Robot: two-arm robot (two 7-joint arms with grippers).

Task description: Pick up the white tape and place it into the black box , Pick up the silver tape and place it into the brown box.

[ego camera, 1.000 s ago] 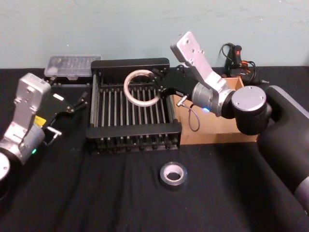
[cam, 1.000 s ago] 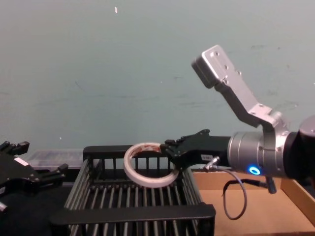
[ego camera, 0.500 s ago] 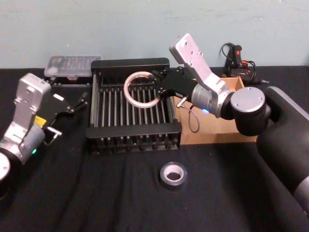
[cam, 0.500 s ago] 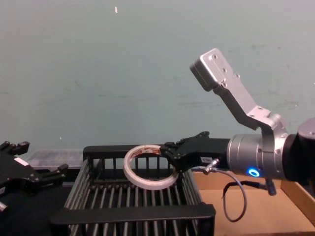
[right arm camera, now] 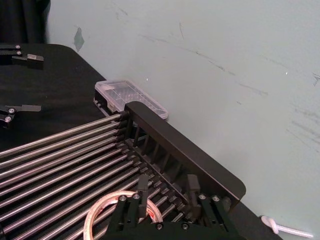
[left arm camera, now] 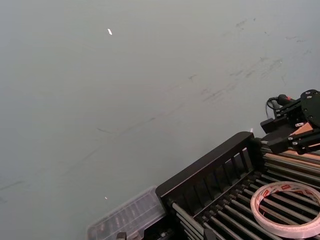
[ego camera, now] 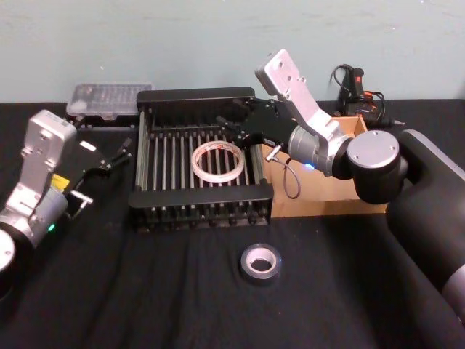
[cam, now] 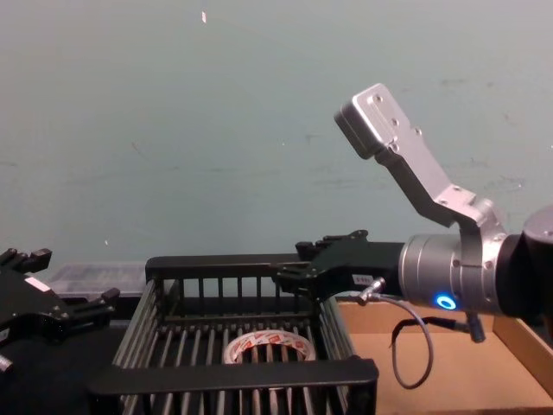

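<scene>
Whitish and thin, the white tape lies flat on the slatted floor of the black box, just below the right gripper, whose fingers stand spread and hold nothing; the brown box sits beside that gripper's arm; the silver tape rests on the dark cloth, well apart from it; the left gripper hangs parked off the crate's left side, fingers apart.
</scene>
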